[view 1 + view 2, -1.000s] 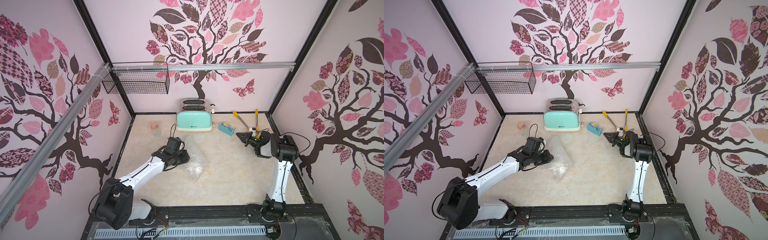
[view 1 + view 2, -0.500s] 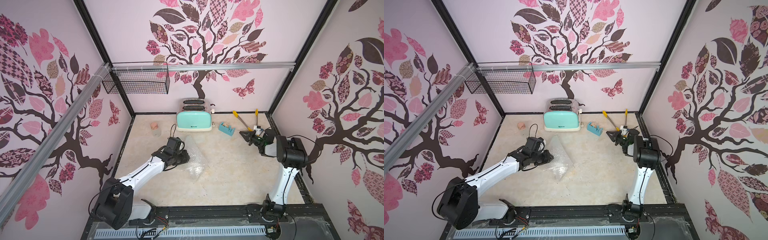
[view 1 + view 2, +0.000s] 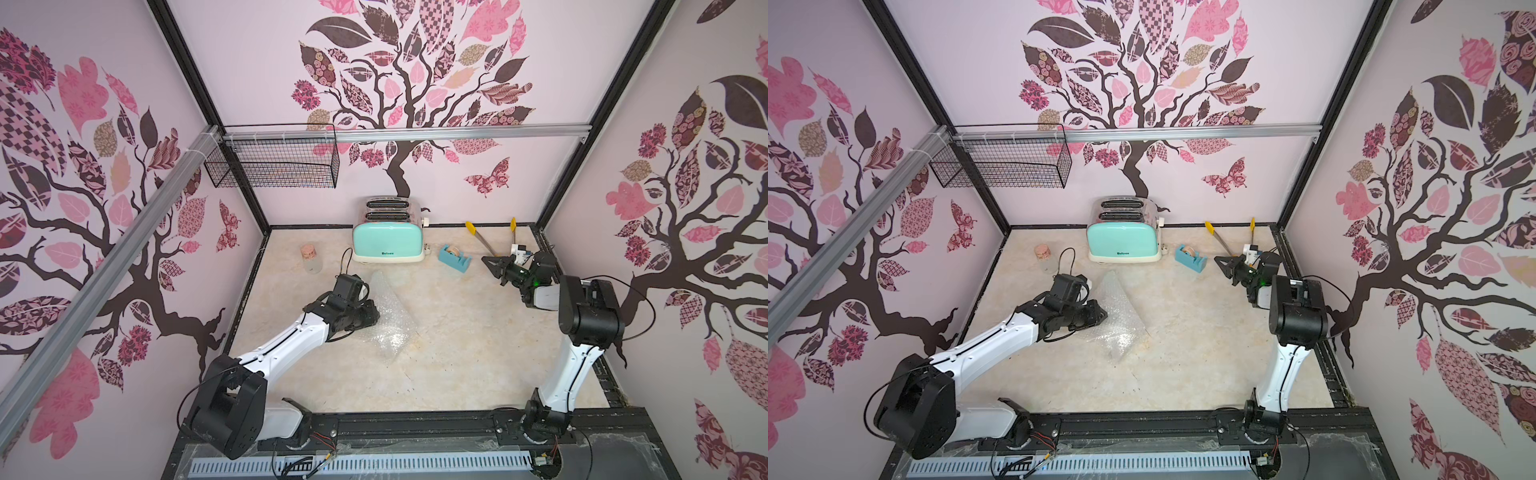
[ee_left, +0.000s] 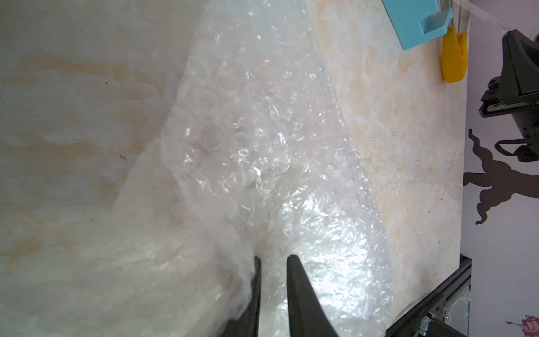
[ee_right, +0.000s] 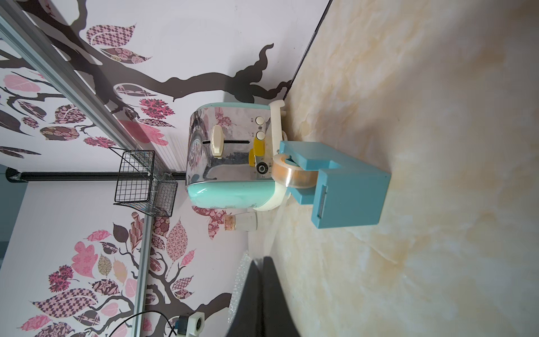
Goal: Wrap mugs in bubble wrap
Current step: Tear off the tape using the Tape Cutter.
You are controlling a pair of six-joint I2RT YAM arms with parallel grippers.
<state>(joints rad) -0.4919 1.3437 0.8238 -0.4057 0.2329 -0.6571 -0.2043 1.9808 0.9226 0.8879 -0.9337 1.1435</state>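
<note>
Pinching a fold of the bubble wrap [image 3: 390,316], my left gripper [image 4: 272,262] is anchoring the sheet centrally, likely against unrolling. My right gripper [image 5: 260,261] is hovering closed, empty, facing the tape dispenser [image 5: 347,192]. I am seeing no mug; possibly wrapped inside.

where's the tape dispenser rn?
Back of the table in both top views: tape dispenser sits between the toaster and the right pincer, apart from both.
</note>
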